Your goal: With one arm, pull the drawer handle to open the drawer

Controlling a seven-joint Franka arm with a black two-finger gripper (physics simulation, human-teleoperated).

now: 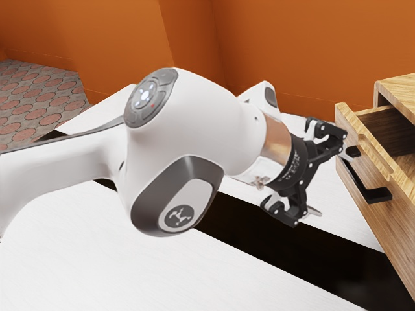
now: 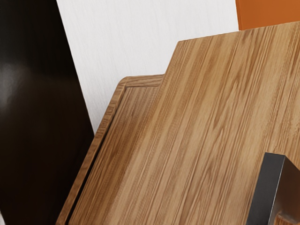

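Note:
A wooden cabinet [image 1: 397, 91] stands at the exterior view's right edge. Its drawer [image 1: 389, 220] is slid partly out toward the arm, and the hollow inside shows behind the front panel. A black bar handle [image 1: 362, 180] runs along the drawer front. My gripper [image 1: 329, 173] is at the handle with its fingers spread open, one of them at the bar's far end, and holding nothing. The wrist view looks close onto the drawer's wood front [image 2: 187, 140], with one end of the black handle [image 2: 272, 192] near the hand.
The white tabletop [image 1: 97, 259] is crossed by a dark gap [image 1: 259, 233] under the arm. Orange walls [image 1: 292, 39] close off the back. A patterned tile floor [image 1: 39, 97] lies at the exterior view's upper left. My own arm covers the middle of the exterior view.

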